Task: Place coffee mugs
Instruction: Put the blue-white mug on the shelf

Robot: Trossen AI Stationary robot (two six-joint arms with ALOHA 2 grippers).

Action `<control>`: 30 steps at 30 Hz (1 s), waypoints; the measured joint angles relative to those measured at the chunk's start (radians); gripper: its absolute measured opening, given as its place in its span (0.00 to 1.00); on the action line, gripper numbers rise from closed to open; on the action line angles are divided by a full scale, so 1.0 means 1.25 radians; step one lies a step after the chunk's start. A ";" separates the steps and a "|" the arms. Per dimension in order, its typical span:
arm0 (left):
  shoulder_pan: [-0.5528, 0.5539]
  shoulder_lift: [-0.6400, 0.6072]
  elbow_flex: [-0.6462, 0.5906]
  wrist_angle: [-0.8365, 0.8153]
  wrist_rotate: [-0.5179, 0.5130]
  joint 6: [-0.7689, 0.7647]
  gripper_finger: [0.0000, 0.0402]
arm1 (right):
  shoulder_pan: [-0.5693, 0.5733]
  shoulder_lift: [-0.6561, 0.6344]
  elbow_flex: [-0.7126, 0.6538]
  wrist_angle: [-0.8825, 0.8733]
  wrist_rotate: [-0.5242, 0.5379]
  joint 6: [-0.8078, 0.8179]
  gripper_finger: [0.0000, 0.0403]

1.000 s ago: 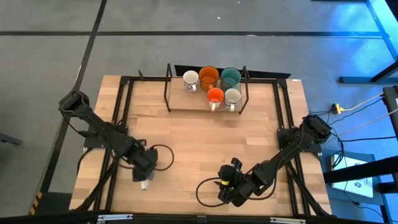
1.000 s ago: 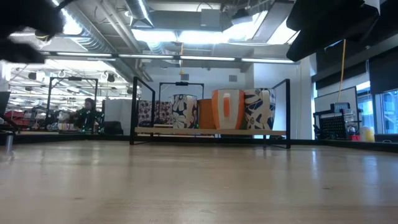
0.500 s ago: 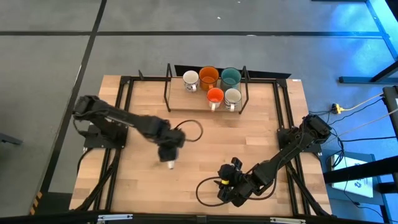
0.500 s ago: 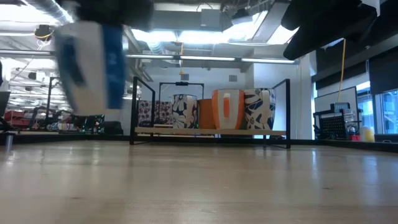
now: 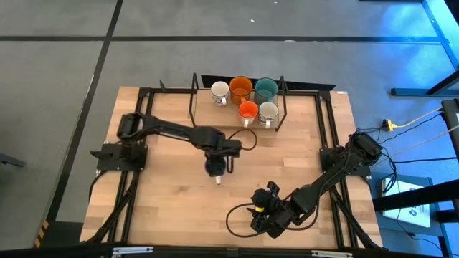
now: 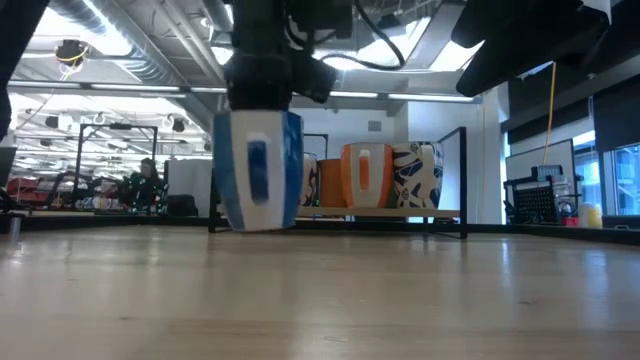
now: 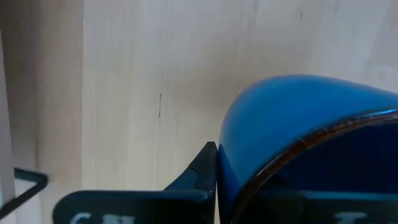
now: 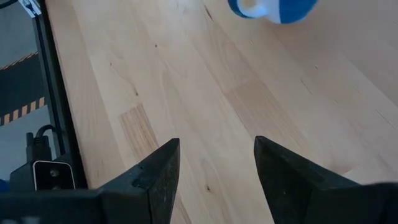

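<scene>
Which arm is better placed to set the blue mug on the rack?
Left: its gripper already holds the blue mug mid-table, near the rack. The right gripper sits open at the near edge.

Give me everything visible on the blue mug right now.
The blue mug is glossy blue with a white handle and a white band down the side, likely glazed ceramic. The wrist view shows a dark rim edge and blue inside. It hangs upright, just above the table, near the middle and short of the rack. The left gripper holds it from above, jaws shut on its rim. Nothing else touches it.
</scene>
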 joint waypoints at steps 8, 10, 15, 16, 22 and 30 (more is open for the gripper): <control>0.004 0.045 0.017 0.006 0.003 0.006 0.03 | 0.000 0.000 0.000 -0.001 0.000 0.000 0.48; 0.004 0.050 0.017 0.006 0.003 0.007 0.03 | 0.000 0.000 0.000 -0.001 0.000 0.000 0.48; 0.005 0.055 0.017 0.008 0.008 0.008 0.05 | 0.000 0.000 0.000 -0.001 0.000 -0.005 0.48; 0.004 0.055 0.017 0.010 0.007 0.008 0.07 | 0.000 0.000 0.000 -0.001 0.000 -0.005 0.48; 0.004 0.052 0.018 0.005 0.009 0.008 0.22 | 0.000 0.000 0.000 -0.002 0.000 -0.005 0.48; -0.027 -0.005 0.100 -0.118 -0.002 0.016 0.24 | 0.000 -0.001 0.000 0.005 -0.006 -0.009 0.48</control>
